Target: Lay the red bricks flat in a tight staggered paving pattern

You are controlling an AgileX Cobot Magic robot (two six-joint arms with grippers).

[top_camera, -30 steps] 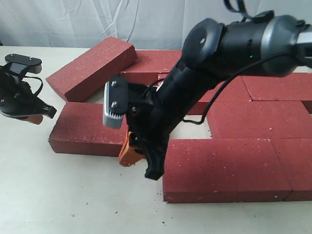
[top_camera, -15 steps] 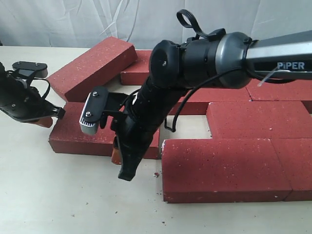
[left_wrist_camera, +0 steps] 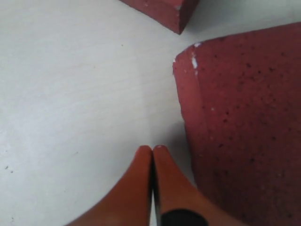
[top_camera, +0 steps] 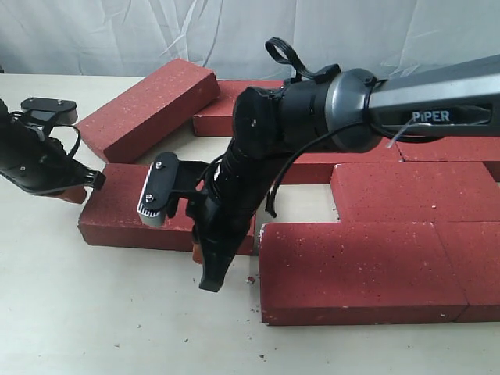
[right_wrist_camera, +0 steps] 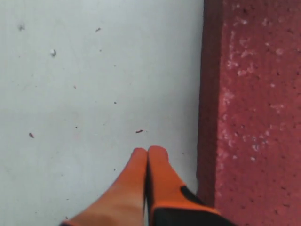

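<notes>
Several red bricks lie flat on the table. One loose brick (top_camera: 125,209) sits apart at the left, and its chipped corner (left_wrist_camera: 244,117) shows in the left wrist view. My left gripper (top_camera: 78,192) (left_wrist_camera: 152,149) is shut and empty, its tips at that brick's left end. My right arm reaches across the middle. The right gripper (top_camera: 208,275) (right_wrist_camera: 148,150) is shut and empty, pointing down at the table in front of the loose brick. A brick's side (right_wrist_camera: 254,117) stands close beside its fingers. A wide front brick (top_camera: 351,269) lies just right of it.
A tilted brick (top_camera: 148,105) lies askew at the back left, its corner (left_wrist_camera: 164,9) near the left gripper. Packed rows of bricks (top_camera: 414,187) fill the right side. A narrow gap separates the loose brick from the front brick. Grit dots the table (top_camera: 117,328).
The right arm swung left and dropped, bringing its gripper down in front of the loose brick. The left gripper shifted right to the brick's left end. The bricks have not visibly moved.
</notes>
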